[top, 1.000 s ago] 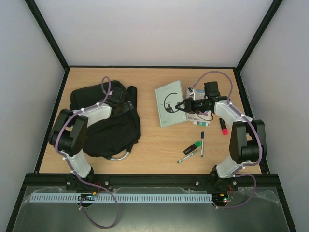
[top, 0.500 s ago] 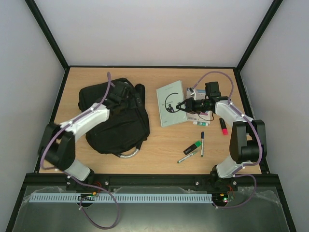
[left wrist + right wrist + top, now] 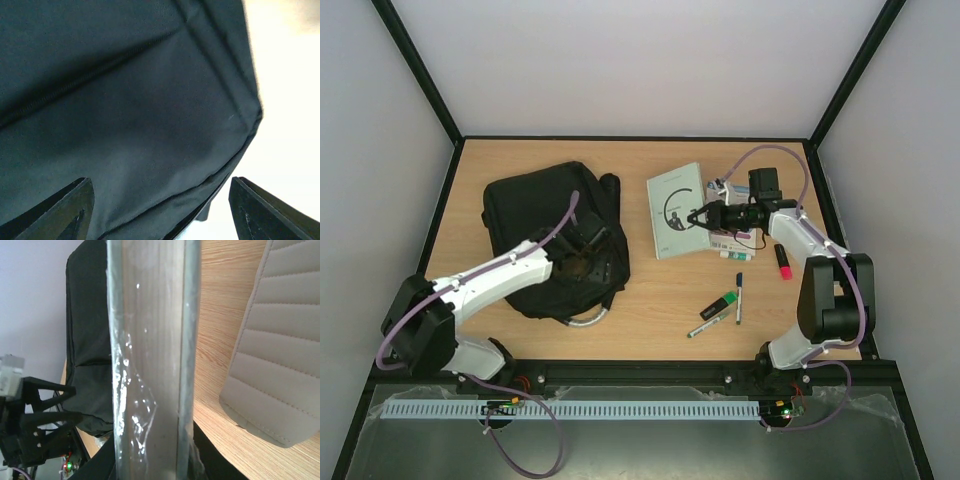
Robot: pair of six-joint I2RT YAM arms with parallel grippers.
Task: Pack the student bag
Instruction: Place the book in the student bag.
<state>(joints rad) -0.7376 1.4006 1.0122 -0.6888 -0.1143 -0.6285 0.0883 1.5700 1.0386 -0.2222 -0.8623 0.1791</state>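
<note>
The student bag (image 3: 552,235) is a large black backpack lying flat on the left of the table, its grey loop handle (image 3: 582,320) at the near edge. My left gripper (image 3: 588,252) hovers open over the bag's right part. The left wrist view shows black fabric (image 3: 125,100) between its wide-apart fingers (image 3: 60,210). My right gripper (image 3: 700,218) is shut on the right edge of a pale green book (image 3: 670,208). The right wrist view shows that book (image 3: 150,355) edge-on, plastic-wrapped, with the bag (image 3: 87,340) behind it.
A beige quilted case (image 3: 280,350) lies beside the book. A white box (image 3: 728,243) sits under the right arm. A red highlighter (image 3: 783,262), a green marker (image 3: 723,302) and two pens (image 3: 739,295) lie near right. Black frame rails edge the table.
My left arm has drawn back toward the near edge, its gripper moving from the bag's top to its lower right. The bag has shifted right and spread flatter. The right gripper still holds the book.
</note>
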